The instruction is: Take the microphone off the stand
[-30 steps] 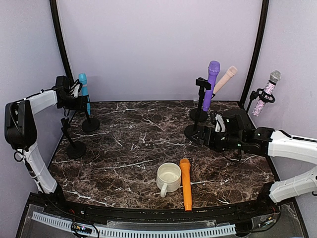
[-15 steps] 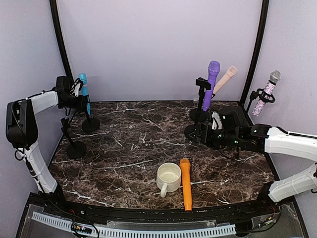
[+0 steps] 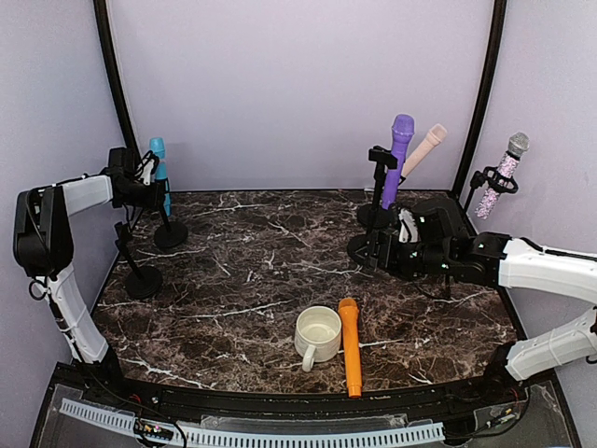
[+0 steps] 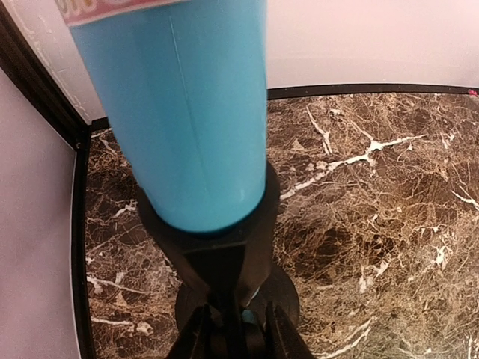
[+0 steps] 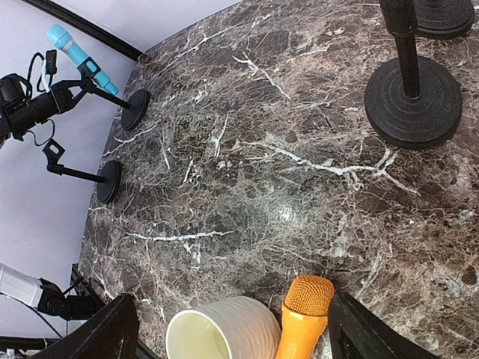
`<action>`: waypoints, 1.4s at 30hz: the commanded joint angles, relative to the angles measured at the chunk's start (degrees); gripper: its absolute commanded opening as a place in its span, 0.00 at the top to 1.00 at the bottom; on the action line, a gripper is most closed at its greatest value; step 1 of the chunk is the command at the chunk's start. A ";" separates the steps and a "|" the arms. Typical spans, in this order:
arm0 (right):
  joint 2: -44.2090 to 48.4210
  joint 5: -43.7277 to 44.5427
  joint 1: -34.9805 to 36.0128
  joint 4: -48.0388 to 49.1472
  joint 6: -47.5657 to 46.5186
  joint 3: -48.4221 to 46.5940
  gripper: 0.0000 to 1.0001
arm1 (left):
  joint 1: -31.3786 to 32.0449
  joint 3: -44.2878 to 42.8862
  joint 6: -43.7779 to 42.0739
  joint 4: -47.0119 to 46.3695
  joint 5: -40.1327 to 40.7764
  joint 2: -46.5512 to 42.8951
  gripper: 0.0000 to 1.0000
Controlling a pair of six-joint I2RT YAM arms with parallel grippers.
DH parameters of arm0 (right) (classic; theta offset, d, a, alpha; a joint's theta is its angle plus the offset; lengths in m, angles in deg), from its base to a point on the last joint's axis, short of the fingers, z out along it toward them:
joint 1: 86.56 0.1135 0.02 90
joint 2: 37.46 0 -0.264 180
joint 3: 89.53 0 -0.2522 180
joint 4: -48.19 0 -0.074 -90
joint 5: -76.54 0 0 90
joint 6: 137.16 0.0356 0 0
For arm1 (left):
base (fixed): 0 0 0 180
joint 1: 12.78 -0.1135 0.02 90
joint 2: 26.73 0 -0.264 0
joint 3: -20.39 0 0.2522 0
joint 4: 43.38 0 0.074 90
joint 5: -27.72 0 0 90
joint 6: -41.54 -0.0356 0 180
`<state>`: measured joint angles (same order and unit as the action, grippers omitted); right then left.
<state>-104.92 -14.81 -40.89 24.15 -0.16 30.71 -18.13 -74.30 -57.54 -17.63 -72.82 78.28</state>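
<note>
Blue plastic microphone (image 3: 159,173), far left corner of the table (image 3: 252,261), head up and leaning a little, seated in the black clip (image 4: 224,247) of a short stand (image 3: 171,233) with a round base. Not yet out of its stand. Left gripper (image 3: 142,189): reaching in from the left wall side, fingers closed on the stand just below the clip; the wrist view shows black clip and a sliver of blue between them, so how much of the grip falls on the microphone itself is hard to tell. Second stand (image 3: 142,280), no microphone in it, just nearer. Right gripper (image 3: 384,250): spread wide, holding nothing, well above the table at the right, in front of the purple microphone's stand. Also present: beige microphone (image 3: 424,149) and glittery microphone (image 3: 499,182) at far right; white cup (image 3: 317,334) and orange microphone (image 3: 350,345) lying side by side, near centre. Hazards, as judged: a tight clip could lift or tip the light stand with the pull; a grip partly on the clip would drag the stand; smooth plastic may slip; a sideways pull risks striking the nearer stand or the wall.
</note>
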 commanded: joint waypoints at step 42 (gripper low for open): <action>0.65 -3.21 11.15 13.60 -11.80 -8.18 0.10 | 33.29 32.76 -0.09 -1.02 -12.96 -41.10 1.00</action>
<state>-101.90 -19.59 -32.47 30.72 -9.23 26.19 11.67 -42.67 -57.74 -16.71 -83.09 41.08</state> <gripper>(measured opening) 0.901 0.236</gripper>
